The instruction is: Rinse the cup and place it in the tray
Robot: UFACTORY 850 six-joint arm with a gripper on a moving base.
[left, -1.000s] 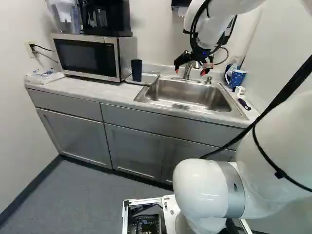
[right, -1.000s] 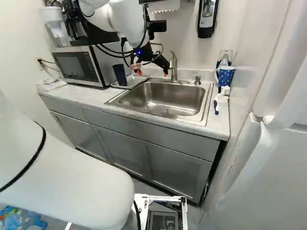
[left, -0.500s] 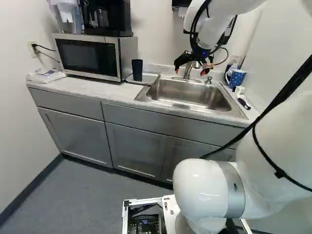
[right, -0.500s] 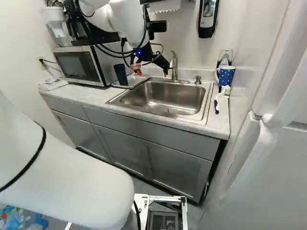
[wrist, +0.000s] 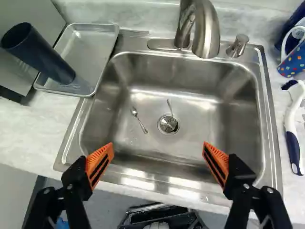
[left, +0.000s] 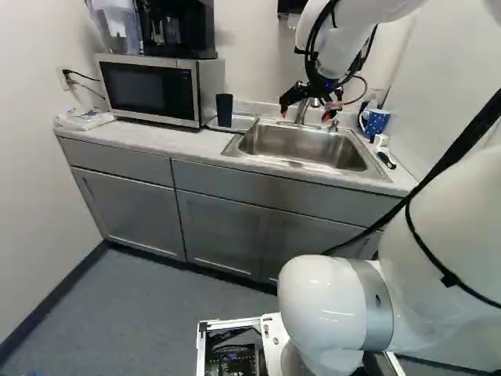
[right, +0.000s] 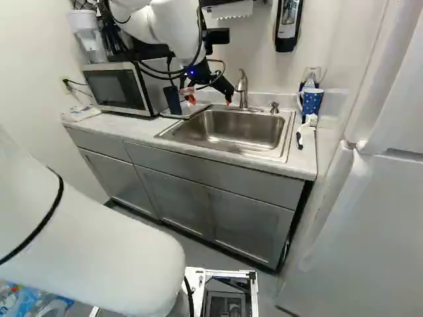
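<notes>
Dark blue, tall plastic cup (wrist: 42, 56) stands in the shallow rectangular metal tray (wrist: 91, 47), so you can count the placing half of your task as done, as far as its position goes. It looks upright in the left base view, with its foot inside the tray's rim. The rinse is harder for you to confirm: no water runs from the curved brushed-metal faucet (wrist: 206, 31), and you cannot tell whether the cup is wet. If the rinse is done, I judge that little is left for you beyond taking the arm clear. If it isn't, you would need to lift the cup out, rinse it and set it back.

Your black two-fingered claw (wrist: 157, 147) is wide open, its orange pads (wrist: 99, 164) well apart and nothing gripped between them. It hangs above the stainless-steel sink (wrist: 195, 125), where a small metal spoon (wrist: 139, 119) lies near the drain (wrist: 168, 124).

From the claw, you'll find the cup ahead and off to the arm's left, well outside the span of the fingers and touching neither. The tray holding it sits beside the sink on the pale marbled worktop (wrist: 28, 129), near the silver-and-black microwave (left: 149, 90).
</notes>
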